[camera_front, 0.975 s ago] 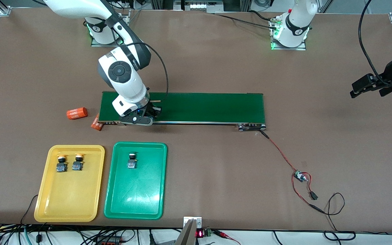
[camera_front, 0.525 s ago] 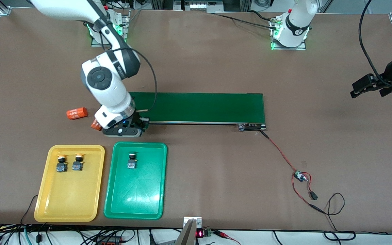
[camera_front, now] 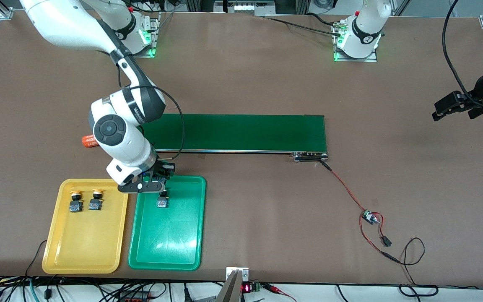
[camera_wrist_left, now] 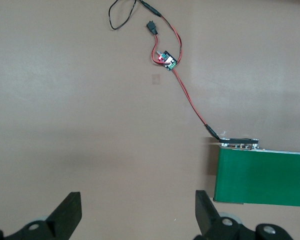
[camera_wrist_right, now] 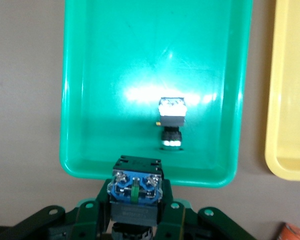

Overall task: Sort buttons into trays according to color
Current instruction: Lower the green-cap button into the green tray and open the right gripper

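Right pincer (camera_front: 154, 181), clenched on a button (camera_wrist_right: 135, 186), hangs over the green tray's (camera_front: 183, 251) top edge, lower left of frame; we judge it goes beside the button there (camera_front: 162, 200). Two yellow-capped buttons (camera_front: 85, 200) sit in the yellow tray (camera_front: 78, 251). Left pincer (camera_front: 455, 108) waits released at right edge.

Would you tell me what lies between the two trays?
Only a narrow strip of bare table separates the yellow tray from the green tray, seen in the front view.

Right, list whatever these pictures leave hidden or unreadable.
- Held push-button switch: cap colour hidden in the right wrist view by its own body; front view, right hand covers it.
- Orange cylinder: front view, right arm covers most.
- Left hand: waits open; wrist view's edge crops it.
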`<action>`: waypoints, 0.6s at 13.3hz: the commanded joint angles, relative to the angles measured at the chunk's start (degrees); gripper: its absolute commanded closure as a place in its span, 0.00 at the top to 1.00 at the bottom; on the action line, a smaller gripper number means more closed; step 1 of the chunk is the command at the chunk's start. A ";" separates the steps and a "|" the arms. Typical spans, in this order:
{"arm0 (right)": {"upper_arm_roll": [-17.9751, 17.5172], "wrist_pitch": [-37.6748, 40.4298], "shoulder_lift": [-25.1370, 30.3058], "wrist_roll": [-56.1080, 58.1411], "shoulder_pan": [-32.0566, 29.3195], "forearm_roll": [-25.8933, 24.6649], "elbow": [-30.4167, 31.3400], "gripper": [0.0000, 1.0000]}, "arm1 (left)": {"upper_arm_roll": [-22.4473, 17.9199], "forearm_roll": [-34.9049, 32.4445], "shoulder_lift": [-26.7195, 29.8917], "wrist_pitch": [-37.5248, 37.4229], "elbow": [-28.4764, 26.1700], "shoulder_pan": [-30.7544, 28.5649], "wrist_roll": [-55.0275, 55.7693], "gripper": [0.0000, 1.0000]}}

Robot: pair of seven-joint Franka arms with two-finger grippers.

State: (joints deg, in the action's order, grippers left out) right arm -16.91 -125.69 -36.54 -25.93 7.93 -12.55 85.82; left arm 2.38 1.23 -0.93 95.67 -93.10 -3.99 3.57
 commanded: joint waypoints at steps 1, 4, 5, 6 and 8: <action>0.64 1.32 -4.33 1.14 1.65 -0.11 -6.09 0.01 | -0.18 -0.62 0.93 0.39 -0.59 -0.05 -0.84 1.00; 1.97 -1.13 -7.74 1.23 2.97 -0.20 -8.64 0.02 | -0.18 -0.62 0.93 0.39 -0.50 -0.05 -0.84 1.00; 2.49 -2.36 -9.15 1.23 3.58 -0.20 -9.17 0.02 | -0.18 -0.62 0.93 0.39 -0.59 -0.05 -0.84 1.00; 3.28 -3.76 -10.12 1.23 4.28 -0.29 -9.44 0.03 | -0.18 -0.62 0.93 0.30 -0.59 -0.05 -0.84 1.00; 4.34 -4.48 -10.92 1.23 5.69 -0.29 -9.53 0.04 | -0.18 -0.62 0.93 0.30 -0.59 -0.14 -0.84 1.00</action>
State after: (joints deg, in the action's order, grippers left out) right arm -14.17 -129.92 -45.61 -25.60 11.62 -12.55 78.83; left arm 2.36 1.23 -0.93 95.68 -93.10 -4.08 3.57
